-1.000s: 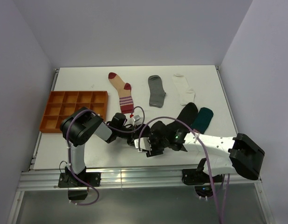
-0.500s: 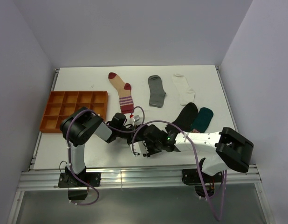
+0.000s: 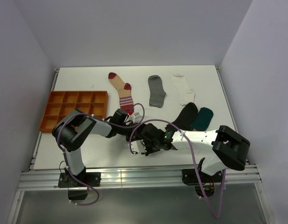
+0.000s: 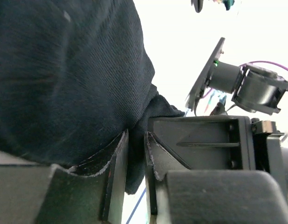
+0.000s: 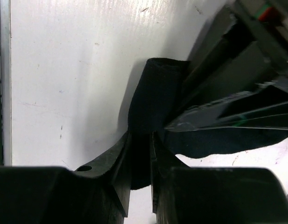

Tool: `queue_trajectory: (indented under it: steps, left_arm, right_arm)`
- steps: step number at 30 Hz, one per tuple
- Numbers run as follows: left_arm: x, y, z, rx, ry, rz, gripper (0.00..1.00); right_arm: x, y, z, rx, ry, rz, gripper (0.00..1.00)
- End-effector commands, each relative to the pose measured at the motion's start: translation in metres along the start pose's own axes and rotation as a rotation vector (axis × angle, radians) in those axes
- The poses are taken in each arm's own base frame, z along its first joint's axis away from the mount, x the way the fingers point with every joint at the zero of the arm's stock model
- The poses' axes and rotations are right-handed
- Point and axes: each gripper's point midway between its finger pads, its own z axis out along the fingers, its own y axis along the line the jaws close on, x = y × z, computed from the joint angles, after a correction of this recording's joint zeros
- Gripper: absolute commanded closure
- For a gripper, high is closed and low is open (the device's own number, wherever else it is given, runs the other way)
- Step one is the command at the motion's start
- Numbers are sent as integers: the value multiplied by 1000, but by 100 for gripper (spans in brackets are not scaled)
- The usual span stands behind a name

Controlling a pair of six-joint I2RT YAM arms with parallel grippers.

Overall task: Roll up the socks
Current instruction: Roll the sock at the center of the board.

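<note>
Rolling seems under way: the left gripper [image 4: 136, 140] and right gripper [image 5: 140, 140] each pinch one black sock [image 5: 155, 93] in narrow jaws at the table's [image 3: 88, 149] near middle. The next move likely calls for turning it tighter without slipping. There are six socks: this one, a second black sock [image 3: 186, 115], teal sock [image 3: 202, 119], grey sock [image 3: 156, 91], white sock [image 3: 183, 88] and striped sock [image 3: 121, 91]; and one orange tray [image 3: 50, 110].

Overhead view: bright, even, sharp from edge to edge; light from above; short soft shadows under the arms [image 3: 83, 130] on the white table [image 3: 88, 154]; walls [image 3: 134, 32] washed pale violet.
Left wrist view: table behind blown out to plain white; black sock [image 4: 65, 79] very near the lens, weave readable, dim overall; bottom foreground murky and a little soft.
Right wrist view: table scuffs crisp; soft grey shadow beside the sock fold; bottom foreground nearly black, no detail.
</note>
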Motion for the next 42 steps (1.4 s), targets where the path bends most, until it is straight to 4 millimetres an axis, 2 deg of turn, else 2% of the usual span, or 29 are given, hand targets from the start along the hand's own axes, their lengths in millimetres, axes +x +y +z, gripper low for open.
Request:
queue_trajectory:
  steps: [1, 8, 16, 20, 26, 31, 34, 36, 37, 38, 40, 41, 42]
  left_arm:
    - [-24, -5, -12, -45, -77, 63, 75]
    - [-38, -8, -14, -39, -107, 66, 73]
    - [-64, 5, -5, -115, -140, 50, 78]
    - [-66, 16, 3, -137, -120, 24, 81]
    - [-65, 26, 11, -142, -92, 6, 83]
    - [-74, 27, 17, -136, -87, 10, 84]
    - [-77, 22, 20, -118, -81, 18, 84]
    - [-76, 19, 19, -113, -83, 24, 83]
    - [-75, 19, 19, -114, -82, 28, 82]
    - [-73, 17, 18, -110, -80, 31, 81]
    - [-72, 17, 16, -110, -82, 35, 81]
    - [-71, 16, 16, -106, -82, 40, 80]
    - [-70, 17, 16, -110, -83, 46, 80]
  right_arm:
    - [20, 34, 2, -131, 70, 51, 83]
    - [24, 40, -3, -152, 89, 63, 84]
    - [28, 47, -10, -183, 109, 65, 84]
    - [20, 52, -17, -234, 92, 67, 84]
    - [18, 58, -16, -330, 111, 88, 84]
    - [12, 66, -14, -444, 113, 113, 84]
    - [8, 64, -12, -497, 98, 146, 84]
    - [4, 52, -12, -507, 71, 190, 84]
    - [9, 54, -12, -549, 85, 214, 84]
    - [4, 42, -14, -557, 42, 261, 84]
    - [10, 40, -18, -629, 33, 324, 84]
    - [3, 30, -20, -641, -12, 349, 84]
    - [13, 28, -22, -685, -9, 410, 84]
